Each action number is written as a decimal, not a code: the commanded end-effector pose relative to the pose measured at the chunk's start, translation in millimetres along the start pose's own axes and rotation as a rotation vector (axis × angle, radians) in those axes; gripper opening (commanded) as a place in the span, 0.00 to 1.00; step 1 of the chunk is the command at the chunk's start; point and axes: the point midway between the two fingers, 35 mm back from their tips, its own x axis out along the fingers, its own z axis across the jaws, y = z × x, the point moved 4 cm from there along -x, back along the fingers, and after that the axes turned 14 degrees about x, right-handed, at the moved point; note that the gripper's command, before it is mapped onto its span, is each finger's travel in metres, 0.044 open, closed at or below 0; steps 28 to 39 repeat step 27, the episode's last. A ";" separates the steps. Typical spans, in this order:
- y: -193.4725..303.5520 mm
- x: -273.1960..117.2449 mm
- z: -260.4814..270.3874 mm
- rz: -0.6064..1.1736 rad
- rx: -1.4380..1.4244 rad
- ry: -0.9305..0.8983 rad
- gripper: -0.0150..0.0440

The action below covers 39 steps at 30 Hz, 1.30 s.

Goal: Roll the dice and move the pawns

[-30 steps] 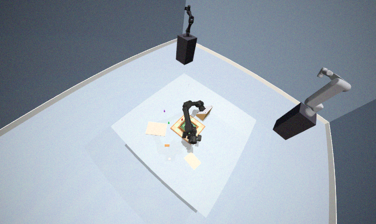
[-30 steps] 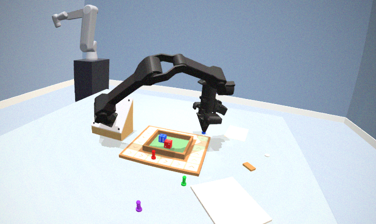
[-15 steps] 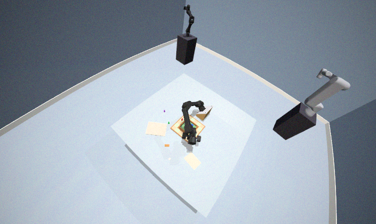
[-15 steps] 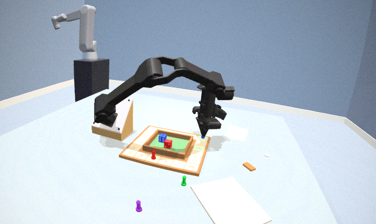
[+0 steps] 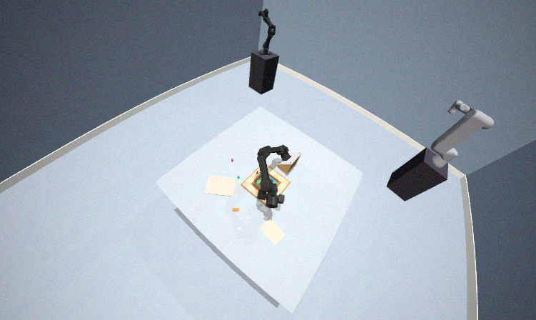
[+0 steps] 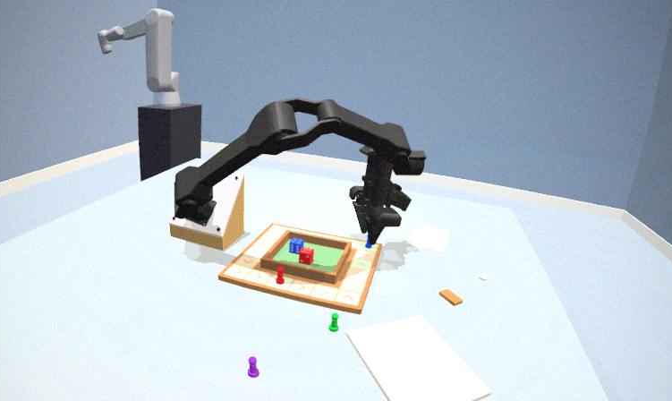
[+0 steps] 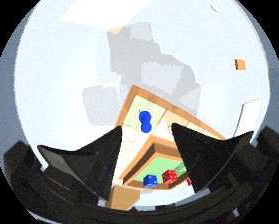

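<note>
My gripper (image 6: 369, 236) (image 7: 147, 128) is open, its fingertips apart on either side of the blue pawn's place. The blue pawn (image 6: 369, 244) (image 7: 145, 119) stands on a corner square of the board (image 6: 228, 277) (image 7: 155, 96), partly hidden by a finger in the exterior view. The red pawn (image 5: 257, 172) (image 6: 279, 275) stands on an arrow square along the board's near side in the exterior view. The blue die (image 6: 296, 245) (image 7: 150, 181) and the red die (image 6: 306, 256) (image 7: 169, 176) lie close together inside the wooden-walled tray (image 6: 298, 271). The red die's top number is too small to read surely.
A green pawn (image 5: 238, 177) (image 6: 334, 322) and a purple pawn (image 5: 232, 160) (image 6: 252, 367) stand off the board. An orange block (image 5: 235, 209) (image 6: 450, 297), a small white disc (image 6: 482, 277), a large pale panel (image 5: 220, 185) (image 6: 418, 358) and a smaller one (image 5: 272, 231) (image 6: 429, 236) lie around it.
</note>
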 end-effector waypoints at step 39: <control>113.7 -108.2 -19.9 -0.029 0.241 -0.020 1.00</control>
